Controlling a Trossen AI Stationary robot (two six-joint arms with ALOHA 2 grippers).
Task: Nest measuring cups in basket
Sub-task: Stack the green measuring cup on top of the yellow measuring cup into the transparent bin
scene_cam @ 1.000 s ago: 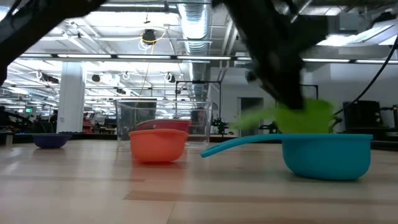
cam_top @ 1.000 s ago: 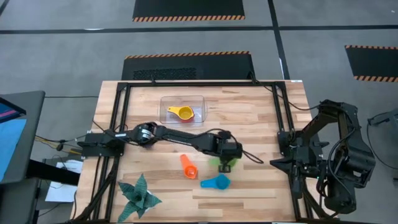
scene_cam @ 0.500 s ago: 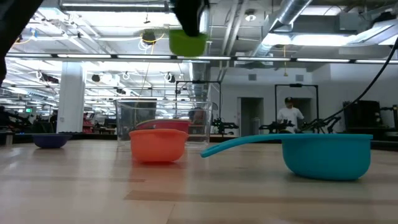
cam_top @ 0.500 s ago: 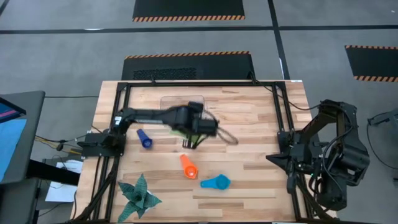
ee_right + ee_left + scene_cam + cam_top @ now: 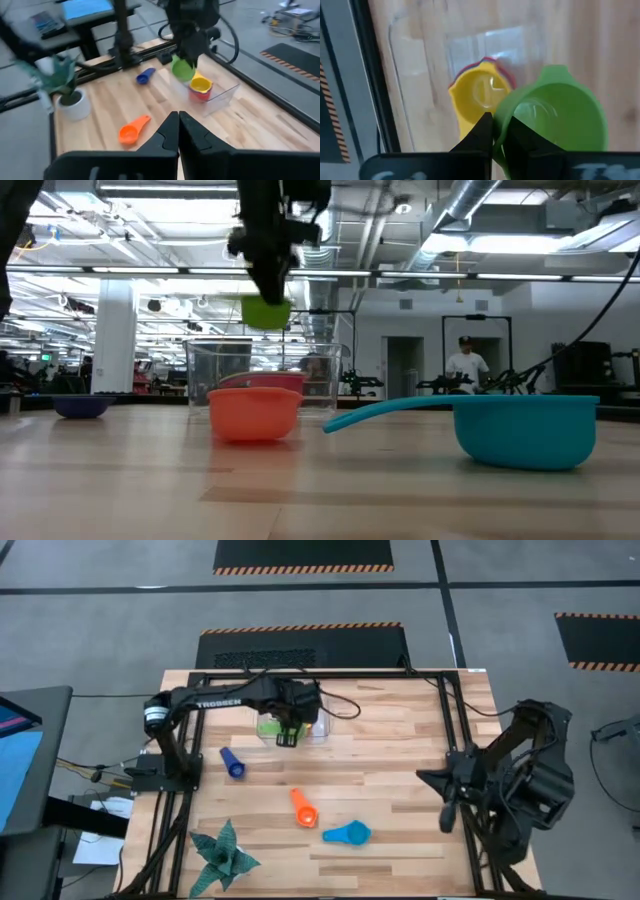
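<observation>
Above the clear basket [image 5: 296, 712] at the table's far side, the left gripper [image 5: 287, 729] is clamped on the green cup [image 5: 265, 311], holding it in the air. Inside the basket the yellow cup [image 5: 480, 94] sits in the red one [image 5: 200, 94]. Above the table's right side, the right gripper [image 5: 178, 131] is closed and empty.

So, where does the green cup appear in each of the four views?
High: green cup over the basket.
Low: upper left, above the basket.
Left wrist: lower right.
Right wrist: upper centre.
Shared landmark: the basket.
</observation>
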